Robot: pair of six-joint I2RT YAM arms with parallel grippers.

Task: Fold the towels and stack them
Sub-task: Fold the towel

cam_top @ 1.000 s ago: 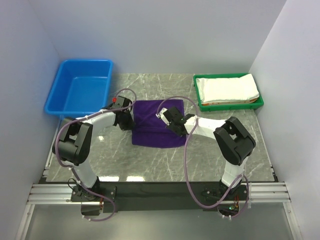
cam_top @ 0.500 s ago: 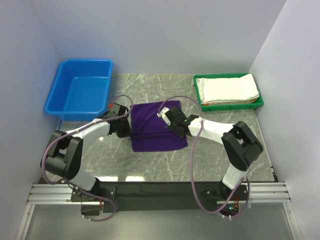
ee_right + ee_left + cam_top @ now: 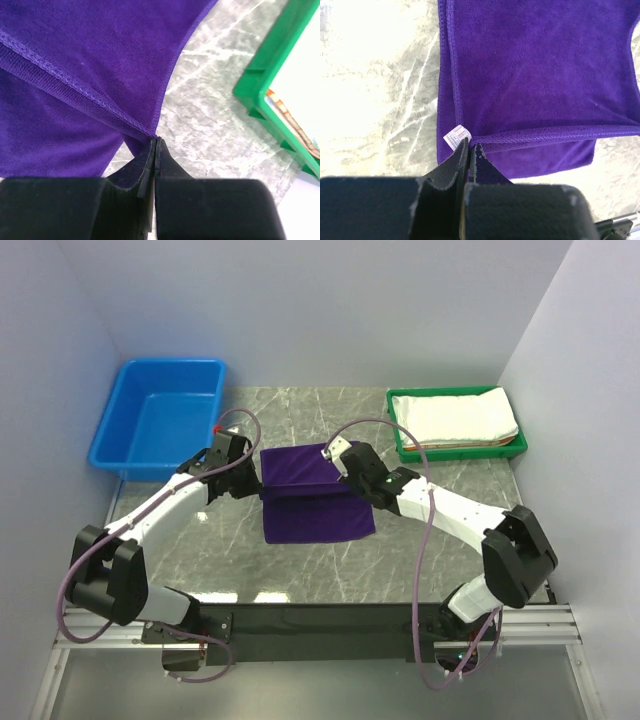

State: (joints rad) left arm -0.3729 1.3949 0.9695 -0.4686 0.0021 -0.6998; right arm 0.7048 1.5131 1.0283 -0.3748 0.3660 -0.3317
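Note:
The dark purple towel [image 3: 312, 502] lies in the middle of the table, partly folded over itself. My left gripper [image 3: 256, 480] is shut on its left corner, beside a white label [image 3: 456, 136]. My right gripper [image 3: 347, 462] is shut on its right corner. Between them they hold one hemmed edge raised and taut above the lower layer, as the left wrist view [image 3: 468, 145] and the right wrist view [image 3: 156, 141] show. The white towel [image 3: 455, 415] lies folded in the green tray [image 3: 404, 440]. Only an orange strip [image 3: 470, 447] of the orange towel shows under it.
A blue bin [image 3: 130, 450] stands at the back left, close to my left arm. The green tray's corner [image 3: 272, 75] is just right of my right gripper. The white walls close in the table on three sides.
Both arms have risen above the table, lifting the held purple edge nearly straight up. The lower layer has stayed flat on the table.

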